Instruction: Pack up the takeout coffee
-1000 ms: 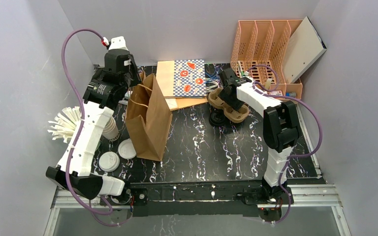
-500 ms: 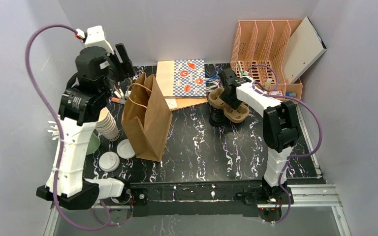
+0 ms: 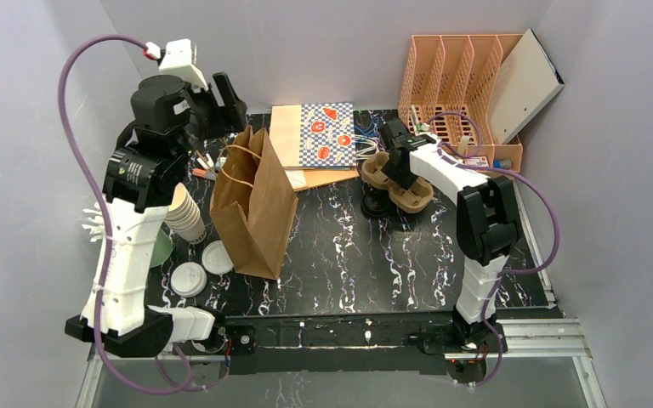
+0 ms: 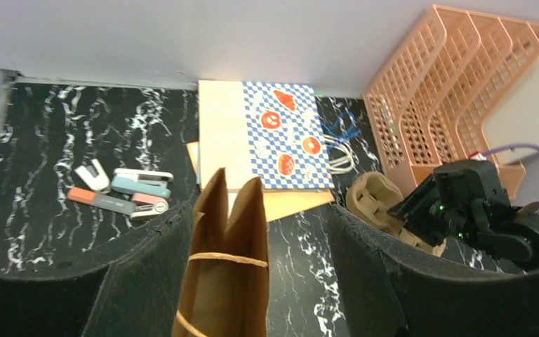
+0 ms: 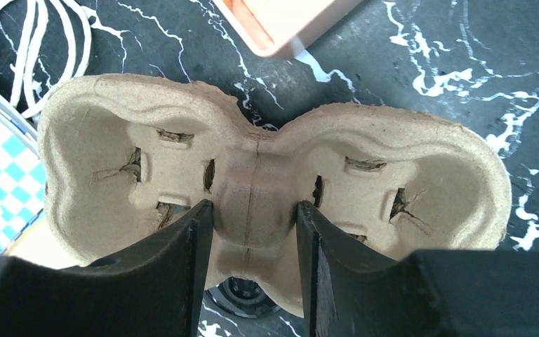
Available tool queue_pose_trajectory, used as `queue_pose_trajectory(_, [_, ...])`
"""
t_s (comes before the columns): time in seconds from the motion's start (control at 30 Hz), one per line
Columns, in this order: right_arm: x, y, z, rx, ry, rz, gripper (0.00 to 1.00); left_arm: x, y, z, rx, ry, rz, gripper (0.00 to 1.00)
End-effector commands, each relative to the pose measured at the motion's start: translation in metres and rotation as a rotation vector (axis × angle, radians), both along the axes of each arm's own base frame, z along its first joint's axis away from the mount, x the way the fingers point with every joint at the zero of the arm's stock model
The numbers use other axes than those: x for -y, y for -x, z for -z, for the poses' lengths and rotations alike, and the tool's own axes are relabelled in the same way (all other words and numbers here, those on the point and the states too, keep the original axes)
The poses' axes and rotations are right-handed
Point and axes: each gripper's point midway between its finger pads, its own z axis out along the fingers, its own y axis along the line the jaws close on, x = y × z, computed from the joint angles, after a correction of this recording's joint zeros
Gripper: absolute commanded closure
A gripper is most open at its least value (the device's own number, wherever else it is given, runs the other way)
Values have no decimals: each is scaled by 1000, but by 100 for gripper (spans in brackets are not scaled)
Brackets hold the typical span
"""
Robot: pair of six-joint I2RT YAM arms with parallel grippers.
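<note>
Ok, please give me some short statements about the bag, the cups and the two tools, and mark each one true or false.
1. The paper bag stands upright on the table. True.
2. The left tool grips the handle of the bag. False: it hangs open above the bag.
3. The fingers of the right tool stand on either side of the narrow middle of the cup carrier. True.
4. Both lidded cups sit in the carrier. False: they stand on the table, left of the bag, and the carrier's pockets are empty.
</note>
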Motion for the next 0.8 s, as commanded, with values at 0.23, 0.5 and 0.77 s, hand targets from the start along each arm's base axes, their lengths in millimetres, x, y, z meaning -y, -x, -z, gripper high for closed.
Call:
queue_pose_trajectory(0.23, [19, 29, -85, 192, -40, -81, 51, 79, -30, 9, -42, 145, 312, 32])
queue_pose_trajectory(0.5, [32, 71, -97, 194, -38, -208, 51, 196, -33, 44, -121, 96, 490, 33])
queue_pose_trajectory(0.77, [8, 151, -86, 139, -196, -560, 50, 250, -26, 103, -198, -37, 508, 32])
